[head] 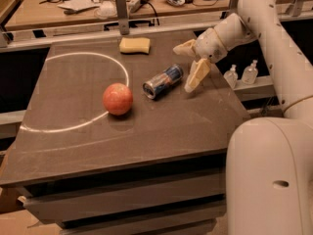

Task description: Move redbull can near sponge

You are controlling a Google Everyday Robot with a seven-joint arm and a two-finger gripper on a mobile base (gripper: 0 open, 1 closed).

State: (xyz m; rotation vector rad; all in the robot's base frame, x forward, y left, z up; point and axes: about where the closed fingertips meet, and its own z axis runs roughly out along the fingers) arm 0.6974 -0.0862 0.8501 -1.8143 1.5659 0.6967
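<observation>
The redbull can [163, 81] lies on its side near the middle of the dark table [146, 131], silver top facing front-left. The pale yellow sponge [135, 45] lies at the table's far edge, behind and left of the can. My gripper [188, 65] hovers just right of the can, open and empty, with one tan padded finger [196, 74] pointing down beside the can's far end and the other finger [184, 47] raised behind it.
A red-orange apple [118, 99] sits left of the can on a white painted arc [73, 126]. Two small clear bottles [242, 74] stand on a shelf right of the table. A cluttered workbench [98, 4] runs behind. My white arm [274, 58] fills the right side.
</observation>
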